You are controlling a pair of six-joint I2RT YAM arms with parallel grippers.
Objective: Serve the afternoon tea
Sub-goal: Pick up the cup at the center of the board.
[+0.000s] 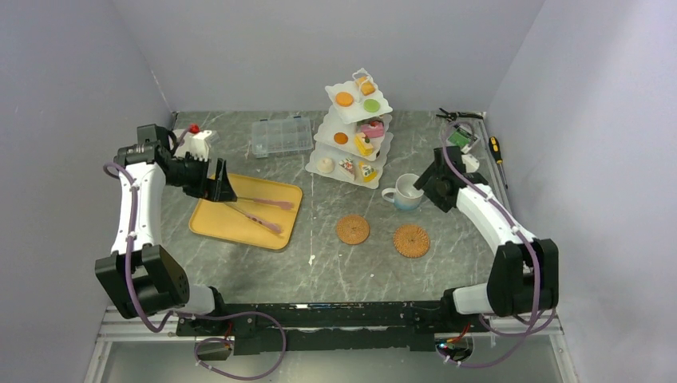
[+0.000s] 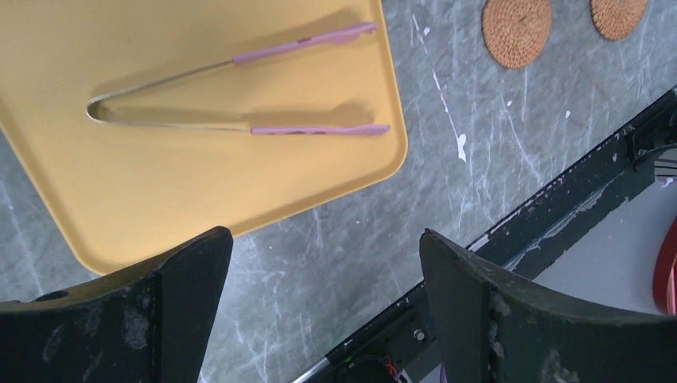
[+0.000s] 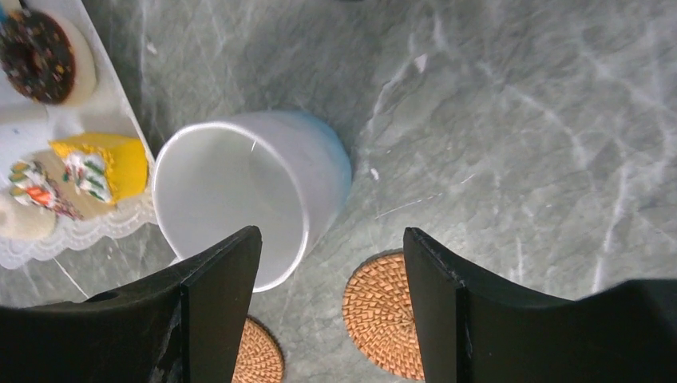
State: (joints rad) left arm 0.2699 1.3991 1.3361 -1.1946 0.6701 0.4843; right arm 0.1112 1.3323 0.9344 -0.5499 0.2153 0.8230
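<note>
White mug (image 3: 239, 191) by parted, empty right jaws, tongs (image 2: 311, 129) near wide, empty left jaws

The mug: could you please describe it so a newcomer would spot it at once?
Find the white three-tier stand at the back. Beside its bottom tier, on the right, stands the mug. It is the only cup, white shading to pale blue.

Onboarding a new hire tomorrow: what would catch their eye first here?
The white three-tier stand, loaded with colourful pastries, at the back of the table. To its left a yellow tray holds pink tongs. A white mug stands on bare table right of the stand, the right gripper open beside it, two cork coasters empty in front.
</note>
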